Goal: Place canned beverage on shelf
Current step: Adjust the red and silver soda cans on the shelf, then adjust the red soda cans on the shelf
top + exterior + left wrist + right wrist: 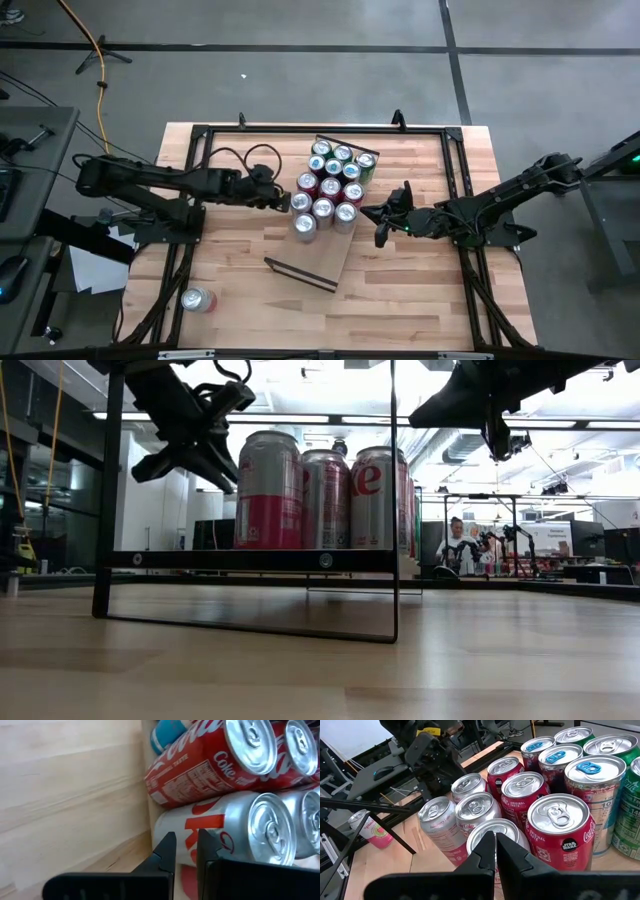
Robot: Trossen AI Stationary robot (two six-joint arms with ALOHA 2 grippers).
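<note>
The shelf [322, 262] is a light-wood board with dark end rails, raised on a thin frame [250, 560]. Several upright cans [330, 185] stand on its far half, red, silver and green. My left gripper [283, 201] is tilted steeply downward at the cluster's left side, beside a silver can [225, 827]. Its fingers [186, 850] are empty and shut, and I cannot tell whether they touch the can. My right gripper [372, 214] is at the cluster's right side, shut and empty [495, 851], above can-top height.
A pink and silver can [197, 300] stands upright on the tabletop at the near left, also in the right wrist view [370, 827]. The shelf's near half is bare board. A dark frame [300, 128] runs around the tabletop.
</note>
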